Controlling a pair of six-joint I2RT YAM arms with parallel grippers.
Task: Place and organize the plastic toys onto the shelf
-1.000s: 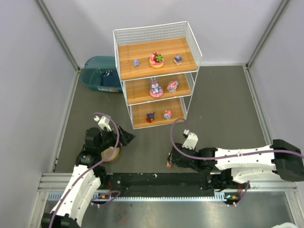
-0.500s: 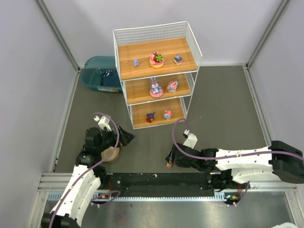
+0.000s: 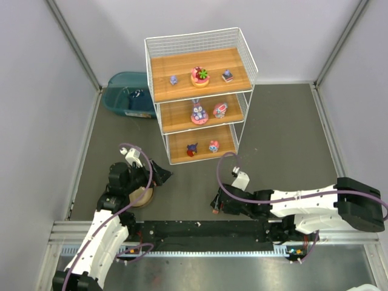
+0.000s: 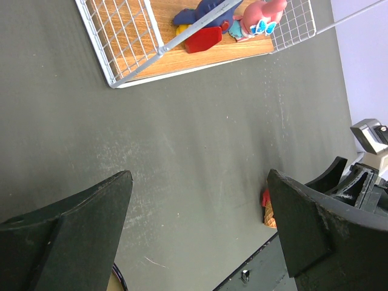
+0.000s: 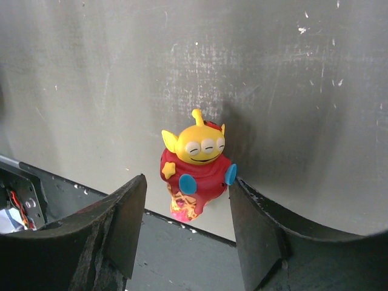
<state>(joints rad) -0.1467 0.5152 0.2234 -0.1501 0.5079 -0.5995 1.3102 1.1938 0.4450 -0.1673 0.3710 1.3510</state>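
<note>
Our left claw (image 4: 199, 176) hangs wide open and empty, well apart from the alien toy (image 5: 195, 167), which sits on the surface (image 5: 273, 73) by the near rail (image 5: 176, 254). We judge it light, hard and slick, best pinched across its red body. Its long axis runs antenna to feet, feet railward. Our right claw (image 5: 188, 182) straddles it, partly open, not yet gripping

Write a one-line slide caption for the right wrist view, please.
Right gripper, jaws open, flanking a red figurine with a yellow three-eyed head, lying on its back on the dark table.
</note>
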